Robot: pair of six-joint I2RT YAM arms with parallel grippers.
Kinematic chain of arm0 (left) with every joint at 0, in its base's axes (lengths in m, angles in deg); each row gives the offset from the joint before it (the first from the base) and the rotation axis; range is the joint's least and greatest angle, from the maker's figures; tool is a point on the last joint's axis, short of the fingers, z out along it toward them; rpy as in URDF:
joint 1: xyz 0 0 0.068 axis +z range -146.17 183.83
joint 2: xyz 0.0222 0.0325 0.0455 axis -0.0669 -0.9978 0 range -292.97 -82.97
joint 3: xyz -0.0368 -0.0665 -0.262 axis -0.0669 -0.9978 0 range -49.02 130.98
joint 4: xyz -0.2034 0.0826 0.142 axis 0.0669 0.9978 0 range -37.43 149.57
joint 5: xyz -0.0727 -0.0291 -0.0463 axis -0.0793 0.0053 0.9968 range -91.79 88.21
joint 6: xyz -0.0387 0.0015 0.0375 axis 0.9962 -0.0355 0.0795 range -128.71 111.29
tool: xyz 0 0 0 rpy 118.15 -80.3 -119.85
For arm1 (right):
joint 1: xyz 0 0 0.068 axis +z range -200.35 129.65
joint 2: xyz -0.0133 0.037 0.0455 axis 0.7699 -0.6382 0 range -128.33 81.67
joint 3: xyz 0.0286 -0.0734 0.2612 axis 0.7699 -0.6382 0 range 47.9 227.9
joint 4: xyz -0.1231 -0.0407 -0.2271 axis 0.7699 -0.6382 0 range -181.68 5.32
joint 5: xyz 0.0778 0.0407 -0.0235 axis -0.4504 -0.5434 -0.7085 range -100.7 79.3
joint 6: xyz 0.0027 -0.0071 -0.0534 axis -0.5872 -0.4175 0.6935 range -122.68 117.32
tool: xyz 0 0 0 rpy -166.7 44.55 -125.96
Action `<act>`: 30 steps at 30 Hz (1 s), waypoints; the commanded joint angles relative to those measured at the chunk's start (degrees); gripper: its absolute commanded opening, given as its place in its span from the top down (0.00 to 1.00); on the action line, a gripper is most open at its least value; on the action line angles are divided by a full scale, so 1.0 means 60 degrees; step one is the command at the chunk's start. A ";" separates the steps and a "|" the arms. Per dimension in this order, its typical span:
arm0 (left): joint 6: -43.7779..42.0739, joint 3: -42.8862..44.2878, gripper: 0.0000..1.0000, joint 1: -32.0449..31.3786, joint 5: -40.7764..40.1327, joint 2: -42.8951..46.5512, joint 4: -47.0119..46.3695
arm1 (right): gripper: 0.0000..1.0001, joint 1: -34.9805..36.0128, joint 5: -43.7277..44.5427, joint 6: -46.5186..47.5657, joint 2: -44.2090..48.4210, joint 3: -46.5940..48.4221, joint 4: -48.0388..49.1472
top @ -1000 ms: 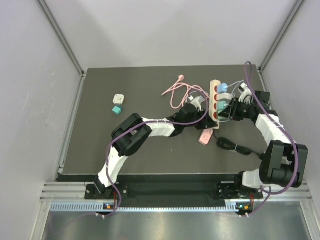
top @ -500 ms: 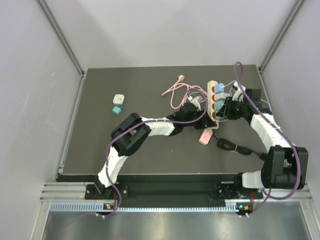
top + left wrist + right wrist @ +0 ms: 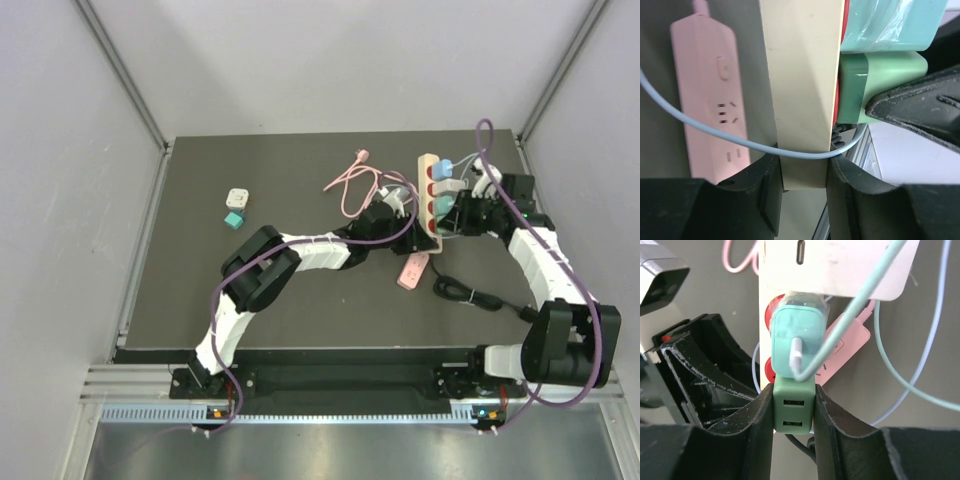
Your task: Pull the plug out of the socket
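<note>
Far left on the tabletop [image 3: 180, 300]: a white cube [image 3: 237, 197] with a teal cube [image 3: 233, 219] just beside it. A pink cable [image 3: 350, 185] loops mid-table. Your left fingers [image 3: 765, 200] are clamped on one end of the cream strip [image 3: 800, 75], one on each side. The pink strip [image 3: 710, 100] lies alongside. The green plug [image 3: 793, 410] sits on the cream strip's red face, just below the teal plug [image 3: 800, 335]. Your right fingers [image 3: 757, 435] are closed on the green plug, one on each flank, with the plug centred between them.

Left pincer [image 3: 802, 172], right pincer [image 3: 793, 410] clamped
</note>
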 commanded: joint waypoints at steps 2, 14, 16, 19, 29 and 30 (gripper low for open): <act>-0.0256 -0.0138 1.00 0.0257 -0.0609 0.0392 0.0203 | 1.00 -0.1384 -0.3158 0.1255 0.0546 0.0496 0.0421; -0.0227 -0.0065 1.00 0.0272 -0.0608 0.0261 0.0304 | 1.00 -0.0056 -0.0923 -0.0457 0.0192 0.1242 -0.0062; -0.0198 0.0023 1.00 0.0287 -0.0609 0.0173 0.0349 | 1.00 0.1012 0.0219 -0.0706 0.0396 0.1492 -0.0195; -0.0212 0.0111 1.00 0.0287 -0.0638 0.0129 0.0393 | 1.00 0.1851 0.0954 -0.0927 0.0587 0.1757 -0.0181; -0.0198 -0.0255 1.00 0.0360 -0.0492 0.0290 0.0057 | 1.00 0.0303 -0.0841 0.0389 0.1041 0.1054 -0.0122; -0.0198 -0.0313 1.00 0.0374 -0.0477 0.0391 -0.0045 | 1.00 -0.0209 -0.1978 0.0986 0.1042 0.0996 -0.0137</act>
